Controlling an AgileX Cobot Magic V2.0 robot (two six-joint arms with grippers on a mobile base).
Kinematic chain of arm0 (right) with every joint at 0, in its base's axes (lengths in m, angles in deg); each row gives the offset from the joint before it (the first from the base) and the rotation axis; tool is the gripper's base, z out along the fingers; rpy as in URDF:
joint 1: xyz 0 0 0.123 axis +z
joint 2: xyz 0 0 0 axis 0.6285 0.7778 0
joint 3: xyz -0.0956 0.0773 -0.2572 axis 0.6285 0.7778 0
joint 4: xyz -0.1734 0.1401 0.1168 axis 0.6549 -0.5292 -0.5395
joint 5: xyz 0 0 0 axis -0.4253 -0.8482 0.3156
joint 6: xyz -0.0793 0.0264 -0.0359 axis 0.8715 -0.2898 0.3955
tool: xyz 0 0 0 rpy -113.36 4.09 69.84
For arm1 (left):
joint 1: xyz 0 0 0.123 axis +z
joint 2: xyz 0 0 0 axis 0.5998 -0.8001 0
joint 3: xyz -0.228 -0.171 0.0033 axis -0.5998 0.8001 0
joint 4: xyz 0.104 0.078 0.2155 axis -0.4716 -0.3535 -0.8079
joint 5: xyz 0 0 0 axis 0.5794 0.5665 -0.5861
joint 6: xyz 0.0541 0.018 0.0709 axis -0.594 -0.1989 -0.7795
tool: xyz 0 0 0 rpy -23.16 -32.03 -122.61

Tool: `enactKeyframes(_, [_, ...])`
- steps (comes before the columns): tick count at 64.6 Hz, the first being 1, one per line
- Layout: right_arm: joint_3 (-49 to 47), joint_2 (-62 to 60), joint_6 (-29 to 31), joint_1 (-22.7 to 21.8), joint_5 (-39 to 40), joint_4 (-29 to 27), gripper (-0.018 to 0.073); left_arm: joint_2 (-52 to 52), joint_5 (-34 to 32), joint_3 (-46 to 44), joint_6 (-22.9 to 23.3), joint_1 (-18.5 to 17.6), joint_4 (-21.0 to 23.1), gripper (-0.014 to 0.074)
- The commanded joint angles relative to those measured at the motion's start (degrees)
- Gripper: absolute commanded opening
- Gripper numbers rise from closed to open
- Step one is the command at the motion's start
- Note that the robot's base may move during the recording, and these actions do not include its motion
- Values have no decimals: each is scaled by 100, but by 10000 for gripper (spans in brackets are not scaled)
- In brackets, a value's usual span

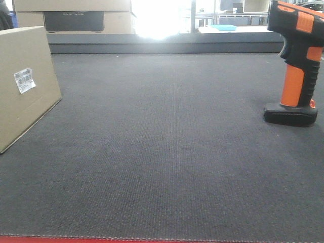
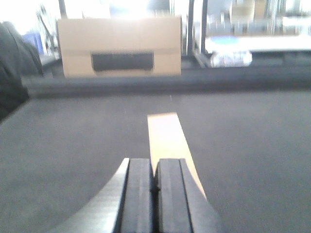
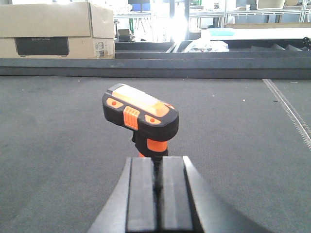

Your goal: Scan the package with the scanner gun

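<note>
The package (image 1: 25, 91) is a tan cardboard box with a white barcode label (image 1: 24, 80). It stands at the left of the dark mat. The orange and black scanner gun (image 1: 296, 66) stands upright on its base at the right. Neither gripper shows in the front view. In the left wrist view my left gripper (image 2: 155, 162) is shut and empty, with a tan strip of the package (image 2: 167, 138) just beyond its tips. In the right wrist view my right gripper (image 3: 158, 159) is shut and empty, with the scanner gun (image 3: 141, 114) standing just beyond it.
A large cardboard box (image 1: 76, 17) with a black panel stands behind the table's raised back ledge (image 1: 162, 43); it also shows in the left wrist view (image 2: 119, 46) and the right wrist view (image 3: 53, 29). A red edge (image 1: 152, 240) marks the mat's front.
</note>
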Motion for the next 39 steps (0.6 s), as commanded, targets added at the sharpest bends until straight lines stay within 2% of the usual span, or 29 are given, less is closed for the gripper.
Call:
enactKeyframes(1, [7, -29, 12, -25, 60, 48, -153, 244, -456, 230, 41, -30, -4, -111])
enactKeyframes(39, [7, -29, 12, -25, 60, 48, -153, 303, -381, 257, 41, -30, -4, -111])
